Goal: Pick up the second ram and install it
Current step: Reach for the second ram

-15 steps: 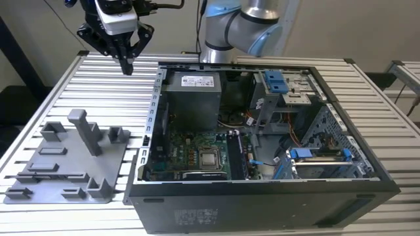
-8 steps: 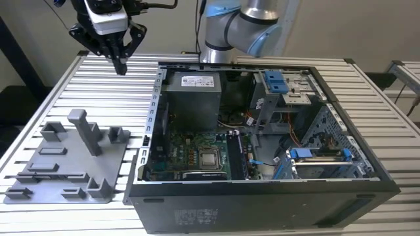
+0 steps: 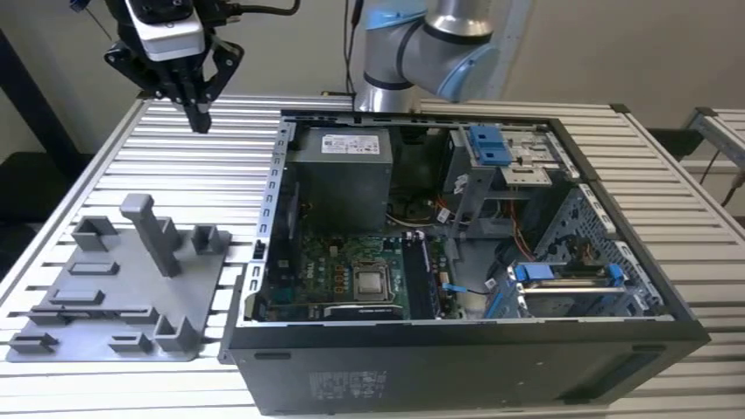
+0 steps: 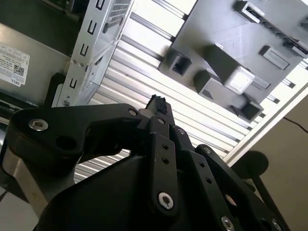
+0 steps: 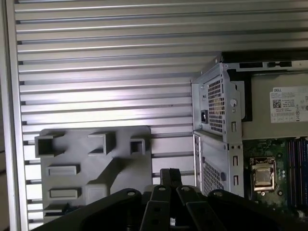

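Note:
My gripper (image 3: 201, 122) hangs high over the slatted table at the exterior view's far left, behind the grey tray (image 3: 117, 301) and left of the open computer case (image 3: 466, 358). Its black fingers meet at one point, with nothing seen between them in both wrist views (image 4: 158, 103) (image 5: 169, 174). The tray (image 5: 125, 163) (image 4: 216, 33) carries grey holder blocks and a tall post (image 3: 152, 231). The second ram is in holders on the tray. The green motherboard (image 3: 349, 262) lies in the case, its long dark slots (image 3: 421, 279) beside the processor socket (image 3: 372, 282).
The arm's base (image 3: 402, 52) stands behind the case. A grey power supply (image 3: 338, 170) fills the case's rear corner. Blue-latched drive bays (image 3: 495, 144) and a drive cage (image 3: 564, 279) sit on the exterior view's right. The case wall (image 3: 274, 201) rises between tray and motherboard.

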`<state>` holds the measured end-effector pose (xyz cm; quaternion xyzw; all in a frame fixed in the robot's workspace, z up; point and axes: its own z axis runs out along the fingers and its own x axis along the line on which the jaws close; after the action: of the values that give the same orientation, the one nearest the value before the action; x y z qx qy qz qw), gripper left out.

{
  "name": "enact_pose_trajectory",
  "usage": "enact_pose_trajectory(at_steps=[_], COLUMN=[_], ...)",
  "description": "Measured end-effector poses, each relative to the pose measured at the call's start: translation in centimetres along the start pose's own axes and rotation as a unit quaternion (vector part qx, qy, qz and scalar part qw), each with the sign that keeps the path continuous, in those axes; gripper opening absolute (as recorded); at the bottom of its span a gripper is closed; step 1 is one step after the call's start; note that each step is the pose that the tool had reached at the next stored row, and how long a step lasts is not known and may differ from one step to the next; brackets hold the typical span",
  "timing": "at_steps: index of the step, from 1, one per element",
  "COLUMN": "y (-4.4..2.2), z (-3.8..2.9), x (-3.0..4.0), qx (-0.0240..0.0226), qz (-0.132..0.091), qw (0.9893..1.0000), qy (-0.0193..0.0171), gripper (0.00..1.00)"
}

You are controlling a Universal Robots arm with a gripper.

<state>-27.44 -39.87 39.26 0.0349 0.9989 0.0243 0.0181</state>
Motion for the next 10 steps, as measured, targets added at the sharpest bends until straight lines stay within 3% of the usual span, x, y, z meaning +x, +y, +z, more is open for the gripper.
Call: enact_pose_trajectory(at_steps=[10], y=[-0.13], z=[-0.07], x=[1.85], qx=[-0.0001], qz=[0.000], qw=[1.0000], qy=[-0.0014], gripper=[0.11])
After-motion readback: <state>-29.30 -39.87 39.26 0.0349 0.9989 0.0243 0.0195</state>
